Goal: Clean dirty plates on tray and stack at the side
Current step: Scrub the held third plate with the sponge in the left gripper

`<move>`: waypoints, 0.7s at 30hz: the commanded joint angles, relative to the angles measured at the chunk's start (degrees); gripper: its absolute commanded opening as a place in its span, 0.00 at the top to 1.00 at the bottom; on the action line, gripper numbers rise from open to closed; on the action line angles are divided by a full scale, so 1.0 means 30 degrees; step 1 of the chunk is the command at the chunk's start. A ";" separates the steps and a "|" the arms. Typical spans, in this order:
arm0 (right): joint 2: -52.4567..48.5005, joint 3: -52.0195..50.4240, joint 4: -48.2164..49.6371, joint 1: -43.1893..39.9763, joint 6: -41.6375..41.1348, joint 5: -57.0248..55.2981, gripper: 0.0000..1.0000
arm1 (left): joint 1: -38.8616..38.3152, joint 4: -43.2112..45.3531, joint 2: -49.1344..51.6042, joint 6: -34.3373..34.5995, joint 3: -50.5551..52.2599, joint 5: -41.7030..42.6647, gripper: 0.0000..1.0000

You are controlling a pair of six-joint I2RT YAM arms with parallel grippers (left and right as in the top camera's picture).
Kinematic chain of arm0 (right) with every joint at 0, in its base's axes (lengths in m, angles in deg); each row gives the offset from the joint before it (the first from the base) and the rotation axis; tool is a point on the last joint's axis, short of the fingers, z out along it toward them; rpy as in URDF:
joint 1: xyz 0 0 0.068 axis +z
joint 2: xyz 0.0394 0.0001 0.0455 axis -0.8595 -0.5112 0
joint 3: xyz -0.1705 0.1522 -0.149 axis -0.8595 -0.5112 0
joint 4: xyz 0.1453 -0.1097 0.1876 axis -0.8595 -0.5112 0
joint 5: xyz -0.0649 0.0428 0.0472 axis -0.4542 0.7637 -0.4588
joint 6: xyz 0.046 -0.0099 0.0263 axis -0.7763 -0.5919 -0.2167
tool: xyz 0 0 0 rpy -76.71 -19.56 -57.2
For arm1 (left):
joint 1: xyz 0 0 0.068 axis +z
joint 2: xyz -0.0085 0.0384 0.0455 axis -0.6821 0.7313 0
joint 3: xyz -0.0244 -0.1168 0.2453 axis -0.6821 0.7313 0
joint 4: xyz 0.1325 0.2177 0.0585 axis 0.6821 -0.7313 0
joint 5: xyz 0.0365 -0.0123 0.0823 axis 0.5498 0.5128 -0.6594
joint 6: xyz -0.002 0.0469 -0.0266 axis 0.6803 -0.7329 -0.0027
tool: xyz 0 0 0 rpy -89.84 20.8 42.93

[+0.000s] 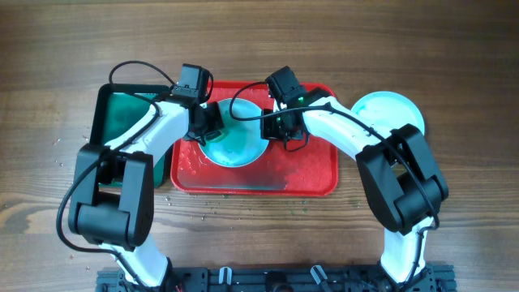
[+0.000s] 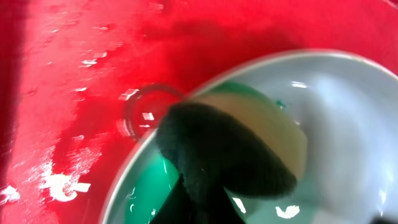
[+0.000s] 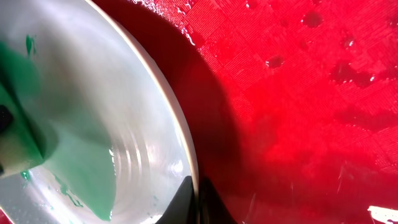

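A pale plate (image 1: 235, 144) smeared with green lies on the red tray (image 1: 312, 174). My left gripper (image 1: 208, 130) is shut on a sponge (image 2: 217, 149) with a dark top and cream body, pressed on the plate's inside (image 2: 348, 124) next to a green patch. My right gripper (image 1: 280, 128) is shut on the plate's right rim; in the right wrist view its fingers (image 3: 196, 199) pinch the rim, with green smear on the plate (image 3: 124, 93) and the sponge's edge (image 3: 12, 149) at the left. A cleaner mint-blue plate (image 1: 389, 113) lies on the table, right of the tray.
A smaller dark green tray (image 1: 122, 122) stands left of the red tray, under my left arm. The red tray's floor is wet, with droplets (image 3: 311, 18) and foam streaks (image 2: 62, 183). Small crumbs lie on the wooden table (image 1: 186, 217) in front.
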 commanded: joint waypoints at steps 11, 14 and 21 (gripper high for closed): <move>-0.0415 -0.0073 -0.0503 -0.0481 0.1173 0.2973 0.96 | -0.0044 0.1151 0.0423 -0.2790 0.0335 -0.1574 0.96; -0.0838 -0.0073 -0.0437 -0.1020 0.1501 0.4233 0.96 | 0.0372 0.1158 0.0423 -0.2994 0.0335 -0.2098 0.96; -0.1049 -0.0073 0.0350 -0.1625 0.1800 0.4823 0.96 | 0.0350 -0.3672 0.0423 -0.9209 0.0335 0.5901 0.96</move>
